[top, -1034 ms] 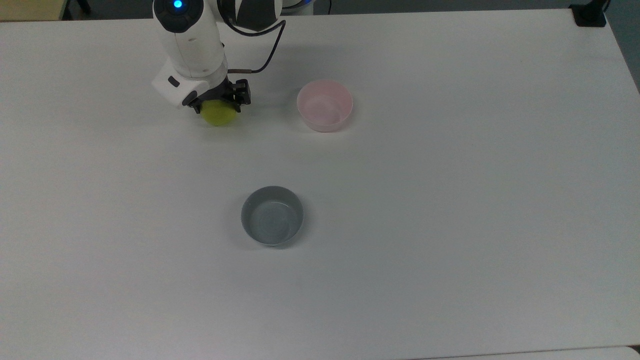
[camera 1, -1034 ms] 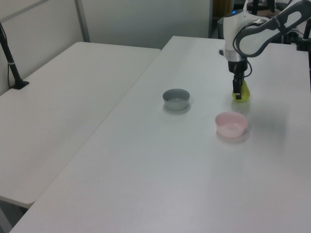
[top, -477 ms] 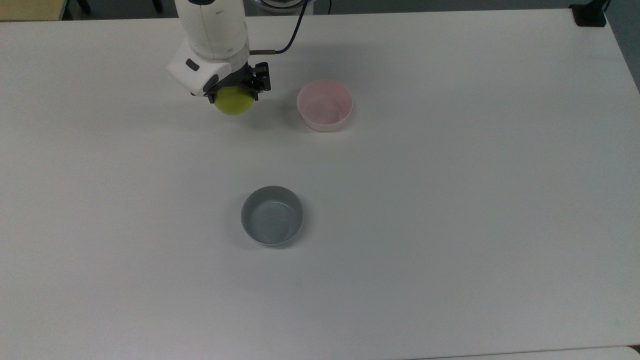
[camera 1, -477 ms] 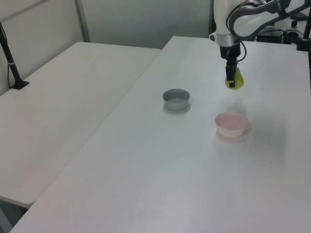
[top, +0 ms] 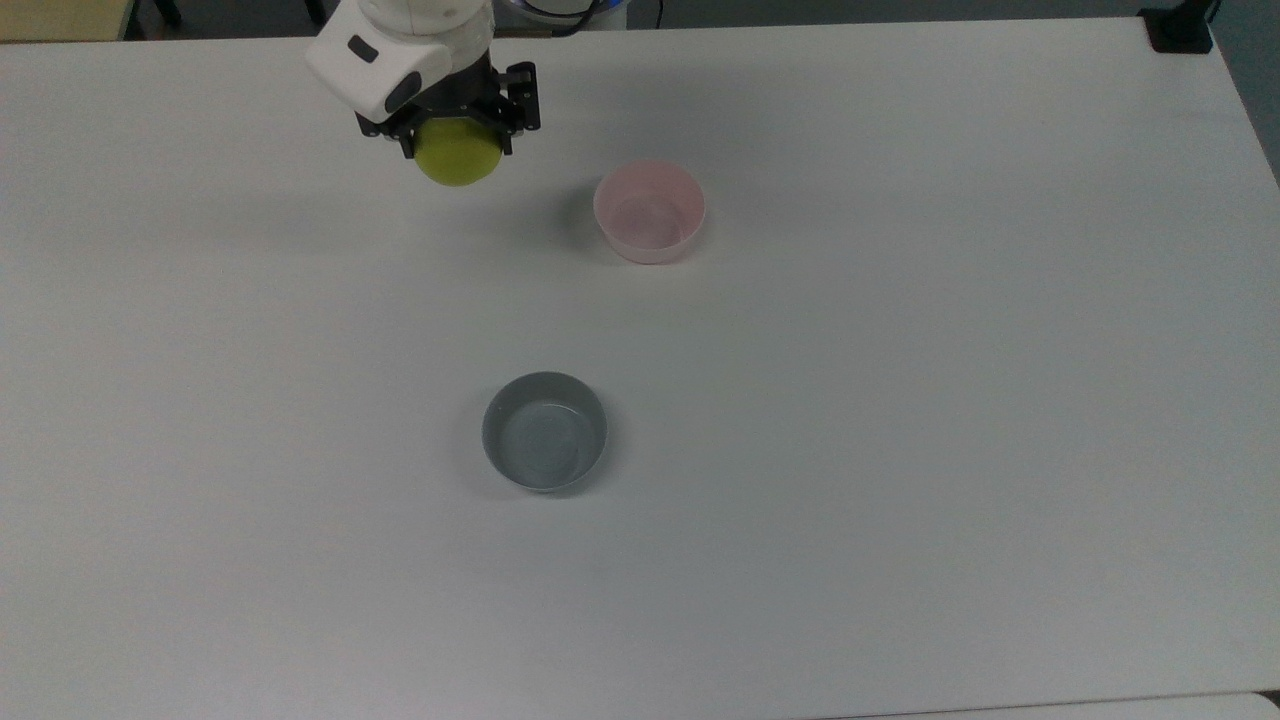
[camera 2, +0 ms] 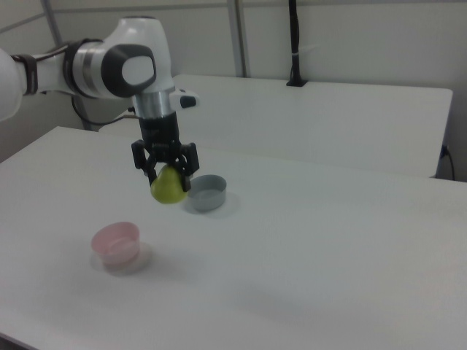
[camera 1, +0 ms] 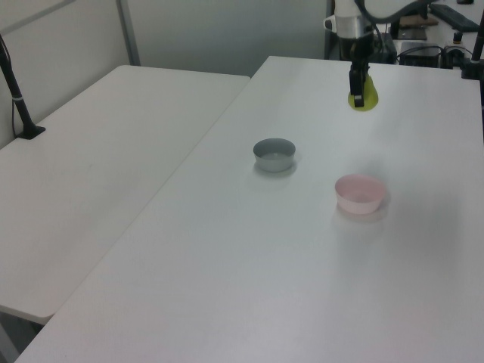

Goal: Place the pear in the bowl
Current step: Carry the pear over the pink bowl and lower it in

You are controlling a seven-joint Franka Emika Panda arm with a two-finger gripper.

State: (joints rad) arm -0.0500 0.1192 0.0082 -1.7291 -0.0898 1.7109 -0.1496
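**Grey bowl, two white tables, a black post**

A grey bowl point(top: 545, 432) stands upright on a white table point(top: 900, 400), below the middle of the top view and near the centre of the left view point(camera 1: 274, 154). A second white table point(camera 1: 91, 174) fills the left view's left side, with a black post point(camera 1: 15, 91) clamped at its upper-left edge.

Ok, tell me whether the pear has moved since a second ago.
Yes. The pear, held in the gripper, has risen off the table; in the left view it sits higher above the pink bowl.
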